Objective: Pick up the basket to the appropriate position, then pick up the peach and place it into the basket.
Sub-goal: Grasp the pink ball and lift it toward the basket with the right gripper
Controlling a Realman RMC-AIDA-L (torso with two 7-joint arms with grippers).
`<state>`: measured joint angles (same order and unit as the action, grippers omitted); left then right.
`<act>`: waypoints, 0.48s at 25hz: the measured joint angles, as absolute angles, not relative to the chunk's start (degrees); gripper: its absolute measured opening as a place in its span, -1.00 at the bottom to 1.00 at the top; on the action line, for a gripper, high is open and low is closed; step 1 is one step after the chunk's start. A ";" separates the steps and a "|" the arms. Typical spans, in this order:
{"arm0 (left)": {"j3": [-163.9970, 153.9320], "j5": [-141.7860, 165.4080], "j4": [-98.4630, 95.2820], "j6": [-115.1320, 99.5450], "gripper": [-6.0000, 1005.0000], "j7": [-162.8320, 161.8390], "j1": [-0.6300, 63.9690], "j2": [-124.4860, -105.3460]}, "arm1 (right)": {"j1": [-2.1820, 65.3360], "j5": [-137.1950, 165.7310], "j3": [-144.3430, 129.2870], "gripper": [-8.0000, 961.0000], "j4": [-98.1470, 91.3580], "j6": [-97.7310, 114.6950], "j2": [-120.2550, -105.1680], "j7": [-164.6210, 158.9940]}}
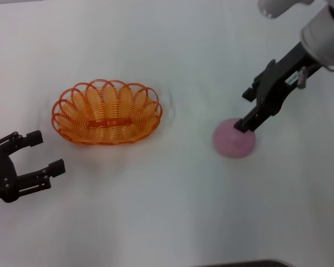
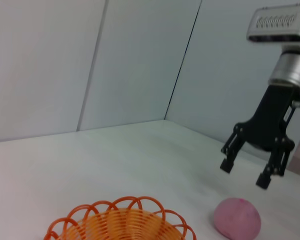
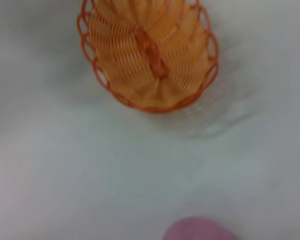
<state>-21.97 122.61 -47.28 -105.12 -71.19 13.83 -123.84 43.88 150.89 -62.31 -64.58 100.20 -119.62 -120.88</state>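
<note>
The orange wire basket (image 1: 80, 111) stands empty on the white table, left of centre. The pink peach (image 1: 234, 140) lies on the table to its right, well apart from it. My right gripper (image 1: 245, 110) is open and hangs just above the peach, fingers spread, not touching it; the left wrist view shows the right gripper (image 2: 244, 173) a short way over the peach (image 2: 237, 218). My left gripper (image 1: 47, 151) is open and empty near the table's front left, in front of the basket. The right wrist view shows the basket (image 3: 120, 45) and the peach's top (image 3: 197, 229).
The white table (image 1: 167, 211) holds nothing else in view. Grey wall panels (image 2: 90, 65) stand behind the table in the left wrist view.
</note>
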 joint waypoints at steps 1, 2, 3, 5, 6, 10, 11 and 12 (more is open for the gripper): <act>-21.97 122.59 -47.28 -105.20 0.77 -71.38 13.90 -123.84 | 43.88 150.92 -63.04 0.61 -63.77 99.58 -119.65 -121.10; -21.97 122.54 -47.28 -105.33 0.77 -71.52 13.92 -123.84 | 43.85 150.96 -63.77 0.61 -63.00 98.96 -119.68 -121.30; -21.97 122.43 -47.28 -105.50 0.77 -71.53 13.93 -123.84 | 43.83 151.01 -64.62 0.60 -62.25 98.37 -119.72 -121.57; -21.97 122.34 -47.28 -105.70 0.76 -71.56 13.94 -123.84 | 43.76 151.04 -66.15 0.59 -61.08 97.21 -119.74 -121.99; -21.97 122.32 -47.28 -105.71 0.76 -71.60 13.95 -123.84 | 43.74 151.06 -66.93 0.58 -60.60 96.71 -119.74 -122.12; -21.97 122.31 -47.21 -105.82 0.76 -71.68 13.97 -123.84 | 43.71 151.10 -69.40 0.55 -59.21 95.60 -119.88 -122.56; -21.97 122.27 -47.21 -106.03 0.76 -71.71 13.99 -123.84 | 43.72 151.10 -69.97 0.55 -59.01 95.25 -119.91 -122.82; -21.97 122.20 -47.20 -106.28 0.76 -71.89 14.02 -123.84 | 43.71 151.11 -70.41 0.54 -58.89 95.02 -119.94 -123.00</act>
